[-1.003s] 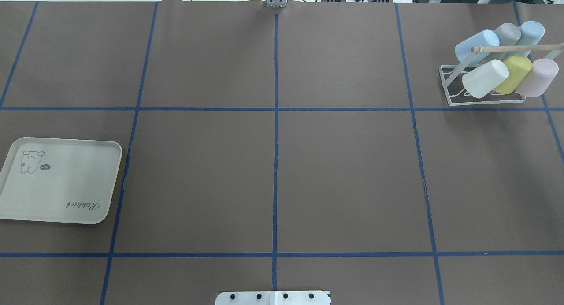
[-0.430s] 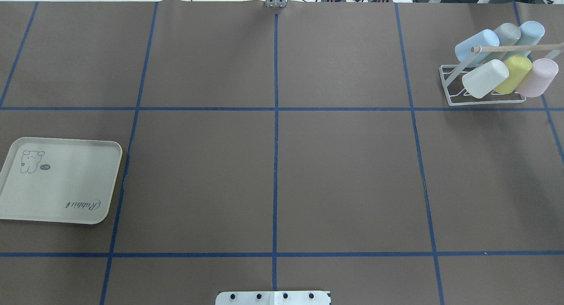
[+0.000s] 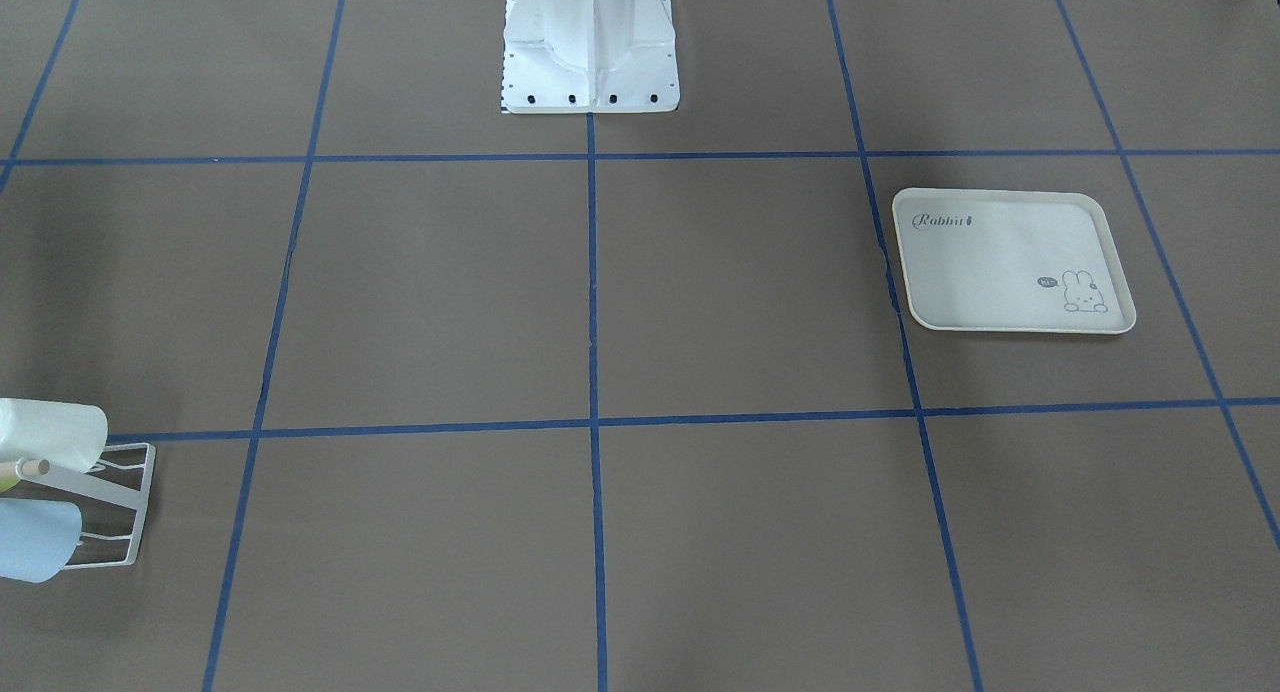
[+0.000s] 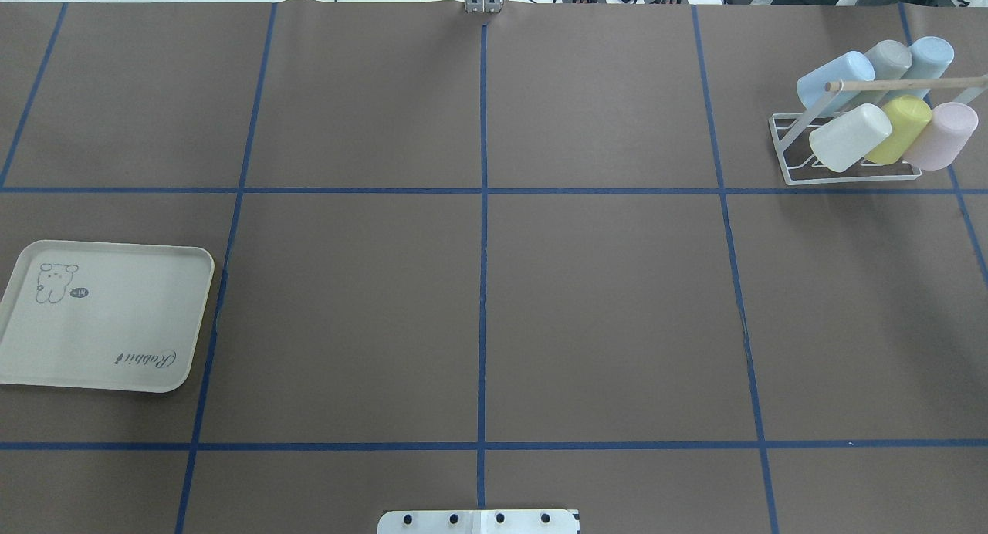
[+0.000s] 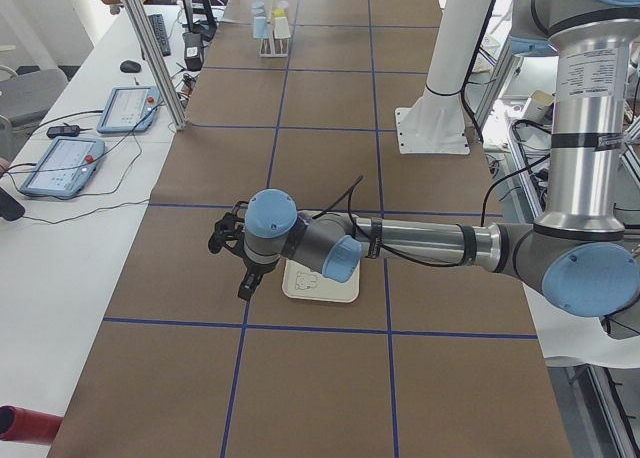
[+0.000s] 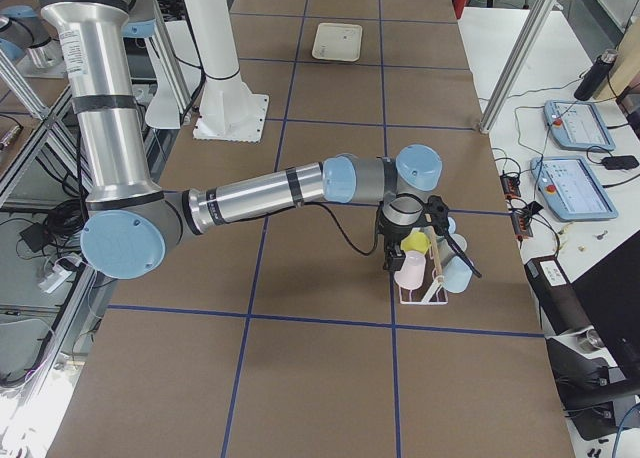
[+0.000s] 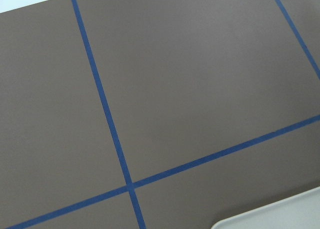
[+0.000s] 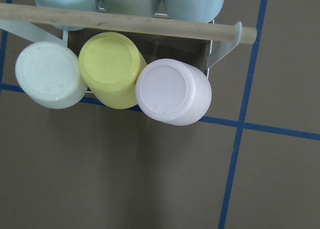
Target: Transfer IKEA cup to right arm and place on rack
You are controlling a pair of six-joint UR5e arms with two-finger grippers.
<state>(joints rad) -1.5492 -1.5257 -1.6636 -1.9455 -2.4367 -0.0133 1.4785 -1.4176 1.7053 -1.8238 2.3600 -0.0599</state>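
Note:
The white wire rack (image 4: 787,152) stands at the table's far right and holds several IKEA cups on their slanted bars. A white cup (image 4: 849,137), a yellow cup (image 4: 899,129) and a pink cup (image 4: 942,135) make the front row, under a wooden rod (image 8: 125,21). The right wrist view looks straight down on the pink cup (image 8: 174,91). My right gripper (image 6: 402,240) hangs just above the rack (image 6: 425,293); it is open. My left gripper (image 5: 228,240) hovers beside the tray; it is open too.
A cream rabbit-print tray (image 4: 108,326) lies bare at the near left, its corner showing in the left wrist view (image 7: 280,221). Blue tape lines grid the brown table. The robot's white base (image 3: 590,62) stands at the middle of the near edge.

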